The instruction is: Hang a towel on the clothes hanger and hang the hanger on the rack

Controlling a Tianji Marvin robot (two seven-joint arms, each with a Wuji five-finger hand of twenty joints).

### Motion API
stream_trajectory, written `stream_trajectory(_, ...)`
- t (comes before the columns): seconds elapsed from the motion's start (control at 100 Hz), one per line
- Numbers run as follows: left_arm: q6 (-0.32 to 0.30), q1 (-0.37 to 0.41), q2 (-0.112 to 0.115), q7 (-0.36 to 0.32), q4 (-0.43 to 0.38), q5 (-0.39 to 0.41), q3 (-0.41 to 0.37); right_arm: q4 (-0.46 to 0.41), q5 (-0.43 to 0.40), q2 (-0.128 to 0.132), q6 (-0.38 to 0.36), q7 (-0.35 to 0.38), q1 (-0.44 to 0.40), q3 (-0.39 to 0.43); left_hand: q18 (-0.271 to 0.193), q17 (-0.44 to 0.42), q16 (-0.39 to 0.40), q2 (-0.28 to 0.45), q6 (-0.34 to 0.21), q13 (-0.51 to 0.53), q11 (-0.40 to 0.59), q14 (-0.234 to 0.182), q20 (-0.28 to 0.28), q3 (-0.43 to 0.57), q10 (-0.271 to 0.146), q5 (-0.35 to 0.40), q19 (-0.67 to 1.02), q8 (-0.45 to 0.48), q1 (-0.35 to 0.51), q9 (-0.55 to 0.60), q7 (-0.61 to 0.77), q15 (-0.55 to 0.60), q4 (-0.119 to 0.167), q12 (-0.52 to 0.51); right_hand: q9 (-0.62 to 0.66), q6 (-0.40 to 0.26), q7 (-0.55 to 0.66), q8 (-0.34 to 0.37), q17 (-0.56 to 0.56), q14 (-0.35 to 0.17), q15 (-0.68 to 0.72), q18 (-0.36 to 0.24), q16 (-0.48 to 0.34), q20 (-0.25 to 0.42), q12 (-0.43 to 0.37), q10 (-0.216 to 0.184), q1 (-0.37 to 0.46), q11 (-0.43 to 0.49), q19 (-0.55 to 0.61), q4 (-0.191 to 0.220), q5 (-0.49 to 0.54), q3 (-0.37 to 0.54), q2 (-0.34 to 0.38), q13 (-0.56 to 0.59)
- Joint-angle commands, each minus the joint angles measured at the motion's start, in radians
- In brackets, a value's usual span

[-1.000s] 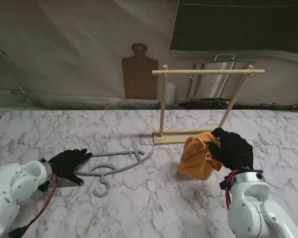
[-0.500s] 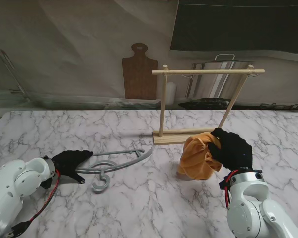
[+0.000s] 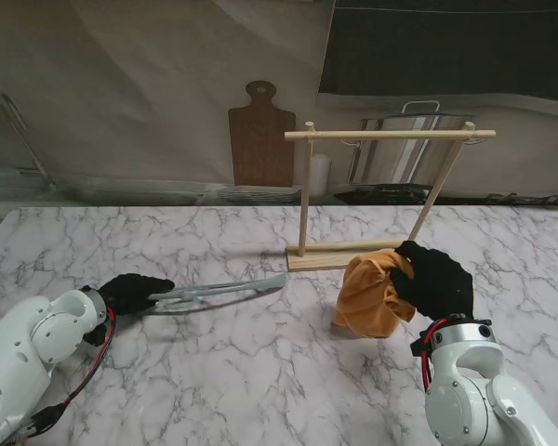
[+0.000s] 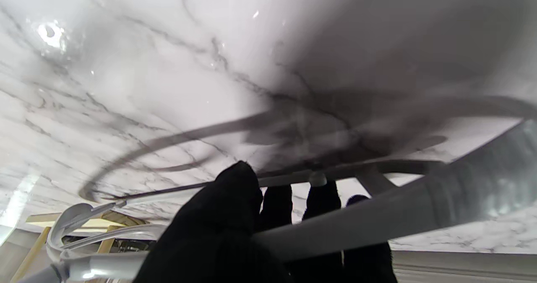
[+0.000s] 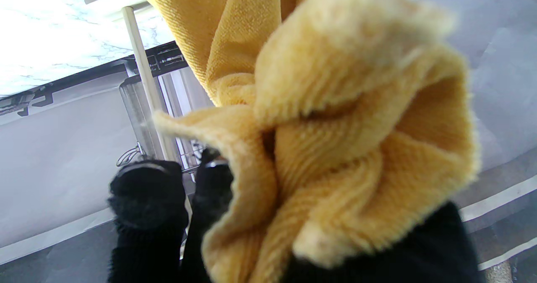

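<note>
My left hand (image 3: 130, 292) is closing on one end of the grey plastic hanger (image 3: 225, 288), which is lifted off the marble and seen edge-on as a thin bar pointing right. In the left wrist view the black fingers (image 4: 235, 216) wrap the hanger (image 4: 369, 220) above its shadow. My right hand (image 3: 433, 277) is shut on the bunched orange towel (image 3: 370, 295), held just above the table in front of the wooden rack (image 3: 381, 136). The towel (image 5: 335, 128) fills the right wrist view, with the hand's fingers (image 5: 147, 199) beside it.
The rack's wooden base (image 3: 339, 255) lies on the marble table (image 3: 260, 372) just beyond the towel. A wooden cutting board (image 3: 260, 139) and a metal pot (image 3: 405, 149) stand against the back wall behind the table.
My left hand began to close on the hanger and tipped it up from lying flat, so its hook no longer shows on the table. The right hand and towel stayed still.
</note>
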Motion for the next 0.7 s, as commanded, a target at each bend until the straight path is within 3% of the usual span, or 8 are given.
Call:
stream_trajectory(0.0,-0.007,0.025,-0.010,-0.002,0.031,0.003,0.007,0.002,0.002,-0.003,0.001,-0.002,-0.006,-0.001,-0.012,0.018,0.105,0.068,-0.040,0.159,0.122,-0.058,0.009,0.054,-0.037,0.068,0.524,0.101,0.079,0.115,0.095,0.166,-0.028,0.062,0.063,-0.053,0.061,0.012,0.001,-0.058,0.055,0.022,0.024,-0.005,0.015,-0.075,0.098,0.132,0.059,0.053,0.003,0.048,0.076,0.030)
stream_trajectory(0.09,-0.024,0.036,-0.017,0.057,0.025,0.010,-0.008,0.001,0.002,-0.003,0.002,-0.002,-0.008,-0.001,0.032,0.041,0.160,0.053,-0.071,0.209,0.176,-0.022,0.028,0.039,-0.039,0.121,0.579,0.245,0.078,0.188,0.169,0.217,-0.043,0.104,0.062,-0.053,0.061,0.011,0.001,-0.058,0.056,0.022,0.024,-0.005,0.015,-0.075,0.098,0.132,0.059,0.053,0.003,0.048,0.076,0.030)
stream_trajectory(0.22,-0.030,0.060,-0.025,0.082,-0.014,0.006,-0.038,0.000,0.000,-0.003,0.001,-0.005,-0.010,0.002,0.148,0.007,0.355,0.065,-0.062,0.194,0.283,0.079,0.128,-0.084,-0.005,0.127,0.709,0.358,0.078,0.218,0.294,0.358,-0.033,0.336,0.063,-0.055,0.063,0.012,0.002,-0.059,0.058,0.022,0.024,-0.005,0.015,-0.074,0.098,0.132,0.060,0.053,0.006,0.048,0.076,0.030)
stream_trajectory(0.33,-0.036,0.074,-0.027,0.073,-0.050,0.002,-0.058,-0.003,0.000,-0.003,-0.002,-0.008,-0.014,0.005,0.169,0.025,0.512,0.096,-0.066,0.207,0.377,0.076,0.255,-0.171,-0.012,0.128,0.819,0.405,0.079,0.231,0.365,0.475,-0.025,0.435,0.064,-0.057,0.066,0.014,0.003,-0.061,0.060,0.021,0.025,-0.005,0.016,-0.074,0.098,0.133,0.062,0.053,0.008,0.047,0.077,0.030)
stream_trajectory(0.46,-0.046,0.084,-0.030,0.089,-0.085,0.022,-0.075,-0.006,0.000,-0.004,-0.005,-0.009,-0.019,0.009,0.183,0.125,0.665,0.105,-0.062,0.254,0.527,0.081,0.413,-0.214,-0.034,0.142,1.020,0.413,0.079,0.262,0.403,0.657,-0.021,0.474,0.065,-0.058,0.067,0.015,0.004,-0.061,0.062,0.019,0.025,-0.004,0.016,-0.073,0.099,0.134,0.063,0.053,0.008,0.047,0.077,0.030)
stream_trajectory(0.49,-0.048,0.086,-0.030,0.093,-0.092,0.029,-0.078,-0.006,0.000,-0.004,-0.005,-0.009,-0.020,0.009,0.175,0.160,0.682,0.108,-0.062,0.262,0.546,0.080,0.436,-0.223,-0.039,0.143,1.064,0.411,0.078,0.269,0.406,0.682,-0.020,0.483,0.065,-0.058,0.067,0.015,0.004,-0.061,0.062,0.019,0.025,-0.004,0.016,-0.074,0.100,0.133,0.064,0.053,0.008,0.046,0.077,0.030)
stream_trajectory(0.56,-0.056,0.085,-0.031,0.120,-0.099,0.052,-0.081,-0.007,-0.001,-0.004,-0.006,-0.009,-0.022,0.011,0.105,0.300,0.736,0.116,-0.056,0.310,0.620,0.084,0.466,-0.255,-0.050,0.151,1.219,0.415,0.078,0.302,0.425,0.789,-0.018,0.525,0.065,-0.058,0.068,0.015,0.004,-0.061,0.063,0.019,0.025,-0.004,0.016,-0.074,0.099,0.133,0.064,0.053,0.009,0.046,0.078,0.030)
stream_trajectory(0.69,-0.062,0.086,-0.033,0.164,-0.113,0.085,-0.085,-0.007,-0.001,-0.004,-0.008,-0.010,-0.024,0.013,0.008,0.493,0.772,0.109,-0.047,0.416,0.721,0.080,0.351,-0.262,-0.061,0.171,1.466,0.416,0.025,0.362,0.468,0.968,-0.017,0.590,0.066,-0.059,0.069,0.015,0.004,-0.060,0.063,0.019,0.025,-0.004,0.017,-0.077,0.100,0.134,0.064,0.053,0.010,0.045,0.077,0.030)
